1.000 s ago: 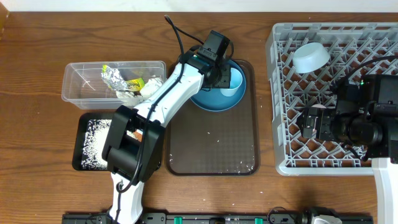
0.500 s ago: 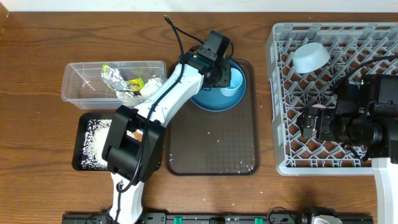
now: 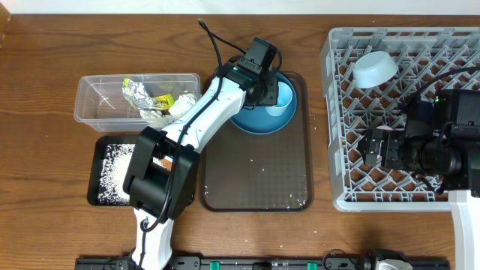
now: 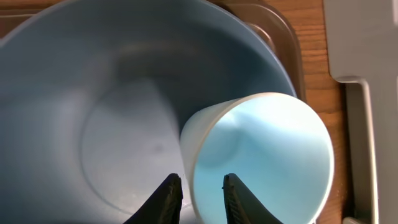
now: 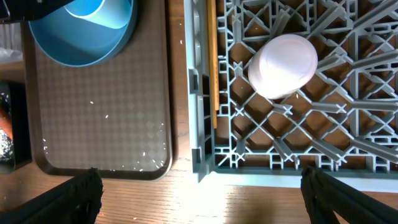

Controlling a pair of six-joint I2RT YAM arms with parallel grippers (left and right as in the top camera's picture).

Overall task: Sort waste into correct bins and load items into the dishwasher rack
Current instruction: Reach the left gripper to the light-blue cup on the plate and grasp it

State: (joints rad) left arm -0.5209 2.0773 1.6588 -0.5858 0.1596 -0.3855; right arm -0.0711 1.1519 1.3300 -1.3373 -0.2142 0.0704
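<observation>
The left gripper (image 4: 200,184) was narrowed onto the rim of the light-blue cup (image 4: 261,155), one finger (image 4: 170,196) outside the wall and the other inside the mouth. The cup sat tilted inside the deep blue plate (image 3: 251,120), against the plate's right side. The plate stood at the far edge of the brown serving tray (image 3: 255,176), its rim close to the tray's far lip. The near part of the tray was bare apart from a few rice grains (image 5: 99,109), which left open room there.

The clear tub (image 3: 94,94) and the black tray (image 3: 96,176) lay just beside the serving tray's left edge, with the left arm stretched over that side. The right gripper (image 3: 371,150) was spread wide and held nothing, above the near left part of the dishwasher rack (image 3: 337,112). Chopsticks (image 5: 211,62) lay along the rack's left wall.

Against the earlier overhead pictures, no arm or object had changed place.
</observation>
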